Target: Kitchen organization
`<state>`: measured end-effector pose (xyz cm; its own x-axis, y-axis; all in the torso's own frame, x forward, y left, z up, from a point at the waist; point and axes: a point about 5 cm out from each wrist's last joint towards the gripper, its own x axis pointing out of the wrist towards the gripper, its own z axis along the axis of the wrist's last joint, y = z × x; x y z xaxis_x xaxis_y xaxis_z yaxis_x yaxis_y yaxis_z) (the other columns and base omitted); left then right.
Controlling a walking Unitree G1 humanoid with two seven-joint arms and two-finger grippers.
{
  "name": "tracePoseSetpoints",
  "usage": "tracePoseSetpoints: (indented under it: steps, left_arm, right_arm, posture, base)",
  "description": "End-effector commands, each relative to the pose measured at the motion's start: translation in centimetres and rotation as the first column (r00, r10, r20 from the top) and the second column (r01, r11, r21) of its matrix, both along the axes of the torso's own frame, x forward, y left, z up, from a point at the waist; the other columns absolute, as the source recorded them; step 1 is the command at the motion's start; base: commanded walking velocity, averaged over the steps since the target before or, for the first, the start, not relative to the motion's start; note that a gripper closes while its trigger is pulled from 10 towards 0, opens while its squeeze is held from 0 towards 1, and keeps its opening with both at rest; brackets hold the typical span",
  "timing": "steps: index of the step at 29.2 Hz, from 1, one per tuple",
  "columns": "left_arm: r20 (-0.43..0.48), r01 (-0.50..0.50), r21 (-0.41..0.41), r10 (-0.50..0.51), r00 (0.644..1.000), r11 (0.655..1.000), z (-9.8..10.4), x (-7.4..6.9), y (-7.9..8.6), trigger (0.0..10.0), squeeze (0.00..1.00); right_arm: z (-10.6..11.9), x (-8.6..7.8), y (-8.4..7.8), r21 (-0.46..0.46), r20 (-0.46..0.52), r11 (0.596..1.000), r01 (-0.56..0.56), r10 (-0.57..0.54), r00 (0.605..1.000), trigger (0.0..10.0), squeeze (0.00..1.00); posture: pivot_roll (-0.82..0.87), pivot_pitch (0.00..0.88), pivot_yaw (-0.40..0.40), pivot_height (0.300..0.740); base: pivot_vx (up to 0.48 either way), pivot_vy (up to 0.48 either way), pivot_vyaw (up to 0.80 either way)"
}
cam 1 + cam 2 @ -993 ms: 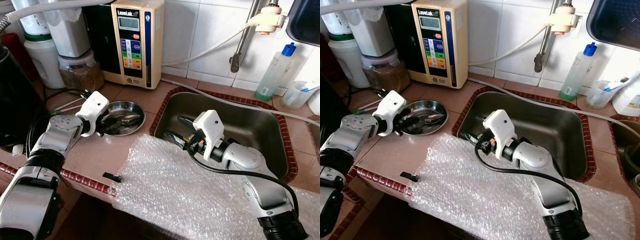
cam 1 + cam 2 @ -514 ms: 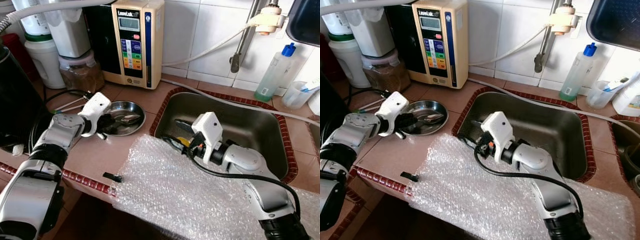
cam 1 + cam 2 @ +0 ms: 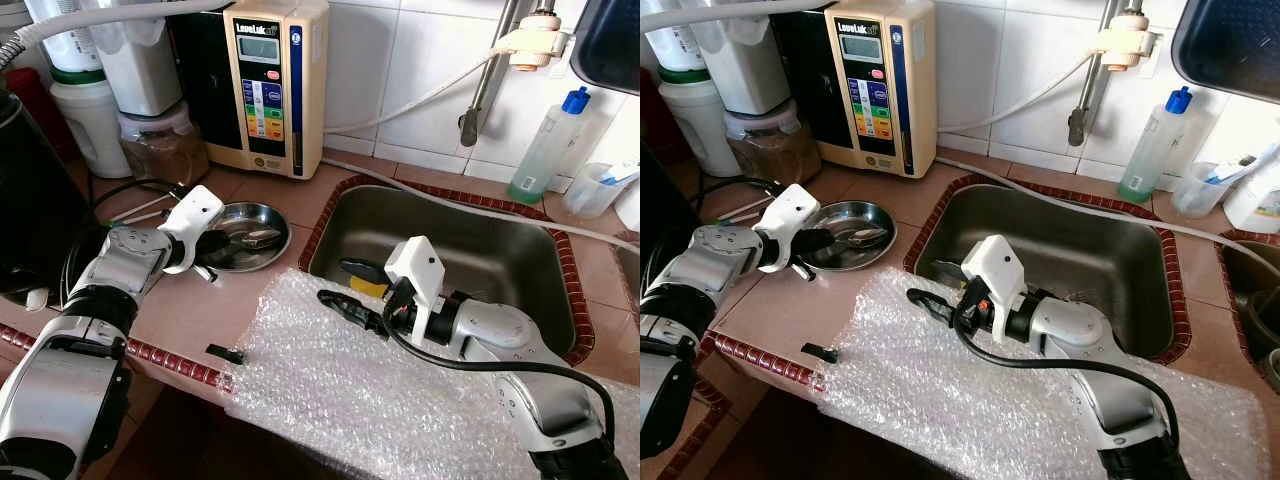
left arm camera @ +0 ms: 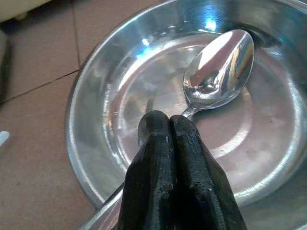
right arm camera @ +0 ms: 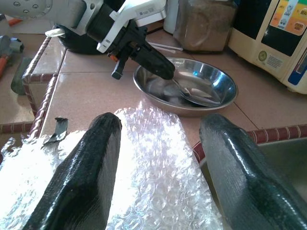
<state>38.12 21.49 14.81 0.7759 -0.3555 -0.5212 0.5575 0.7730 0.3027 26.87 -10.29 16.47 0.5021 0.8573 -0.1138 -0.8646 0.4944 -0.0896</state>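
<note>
Just above the handle of a spoon (image 4: 218, 67), the left gripper (image 4: 170, 125) is reaching over the near rim of a shallow steel dish (image 3: 245, 222) on the tiled counter (image 3: 190, 305), its two black fingers pressed tight together on nothing. The spoon is polished and mirror-bright — its oval bowl is lying face up on the dish floor, reflecting light, with the neck running back beneath the fingertips. The dish is sitting just left of the sink (image 3: 500, 250), in front of a cream water machine (image 3: 265, 85). The right gripper (image 3: 350, 285) is hovering with its fingers spread apart and holding nothing, over the edge of a sheet of bubble wrap (image 3: 360, 390) — one finger above the wrap, the other over the sink's rim
</note>
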Motion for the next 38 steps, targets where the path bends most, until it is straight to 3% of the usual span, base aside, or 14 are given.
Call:
tracePoseSetpoints:
  steps: [1, 9, 12, 19, 22, 26, 27, 28, 34, 38]
  left_arm:
    - [0.015, -0.024, -0.014, 0.024, 1.0, 1.0, 0.4, 0.2, 0.1, 0.0, 0.0]
    - [0.119, -0.148, -0.143, 0.166, 0.979, 0.979, 1.5, 0.7, 0.6, 0.0, 0.0]
    - [0.175, -0.215, -0.29, 0.272, 0.946, 0.933, 2.4, 1.0, 0.8, 0.0, 0.0]
    - [0.219, -0.21, -0.39, 0.311, 0.925, 0.897, 3.4, 0.9, 0.3, 0.0, 0.0]
    - [0.226, -0.197, -0.41, 0.308, 0.924, 0.891, 3.4, 0.8, 0.0, 0.0, 0.0]
    - [0.224, -0.182, -0.339, 0.267, 0.937, 0.923, 3.0, 0.5, -0.2, 0.0, 0.0]
    - [0.234, -0.146, -0.274, 0.213, 0.949, 0.951, 3.1, 0.4, -0.3, 9.3, 0.0]
    - [0.236, -0.132, -0.243, 0.19, 0.953, 0.961, 3.3, 0.3, -0.3, 10.0, 1.0]
    - [0.233, -0.103, -0.193, 0.147, 0.961, 0.976, 3.7, 0.6, -0.3, 10.0, 1.0]
    - [0.178, -0.078, -0.143, 0.103, 0.979, 0.987, 3.4, 0.8, -0.5, 10.0, 1.0]
  right_arm:
    - [0.2, -0.3, 0.1, -0.011, 0.002, 1.0, -0.023, 0.023, 1.0, 10.0, 0.0]
    - [0.3, 0.3, -0.4, -0.026, 0.023, 1.0, 0.012, -0.012, 1.0, 10.0, 0.0]
    - [0.5, 0.5, -0.6, -0.028, 0.034, 0.999, 0.033, -0.032, 0.999, 10.0, 0.0]
    - [0.5, 0.8, -0.9, -0.034, 0.041, 0.998, 0.05, -0.048, 0.998, 10.0, 0.0]
    - [0.5, 0.9, -0.9, -0.036, 0.043, 0.998, 0.053, -0.052, 0.998, 10.0, 0.0]
    - [0.5, 1.0, -0.8, -0.038, 0.046, 0.998, 0.057, -0.055, 0.997, 10.0, 0.0]
    - [0.5, 1.0, -0.7, -0.037, 0.048, 0.998, 0.059, -0.057, 0.997, 10.0, 0.0]
    - [0.5, 1.0, -0.6, -0.034, 0.05, 0.998, 0.059, -0.057, 0.997, 10.0, 0.0]
    - [1.3, 0.1, 0.4, 0.035, 0.017, 0.999, -0.012, 0.011, 1.0, 10.0, 0.0]
    - [1.4, -0.4, 0.9, 0.038, 0.017, 0.998, -0.042, 0.041, 0.999, 10.0, 0.0]
  posture:
    - [0.01, 0.0, 0.014, 0.74]
    - [0.01, 0.0, 0.002, 0.74]
    - [0.01, 0.0, -0.002, 0.74]
    - [0.01, 0.0, -0.01, 0.74]
    - [0.01, 0.0, -0.011, 0.74]
    - [0.01, 0.0, -0.01, 0.74]
    - [0.01, 0.0, -0.009, 0.74]
    - [0.02, 0.0, -0.008, 0.74]
    - [0.02, 0.0, 0.001, 0.74]
    - [0.02, 0.0, 0.007, 0.74]
  base:
    - [0.0, 0.0, 0.0]
    - [0.0, 0.0, 0.0]
    - [0.0, 0.0, 0.0]
    - [0.0, 0.0, 0.0]
    - [0.0, 0.0, 0.0]
    - [0.0, 0.0, 0.0]
    - [0.0, 0.0, 0.0]
    - [0.0, 0.0, 0.0]
    - [0.0, 0.0, 0.0]
    - [0.0, 0.0, 0.0]
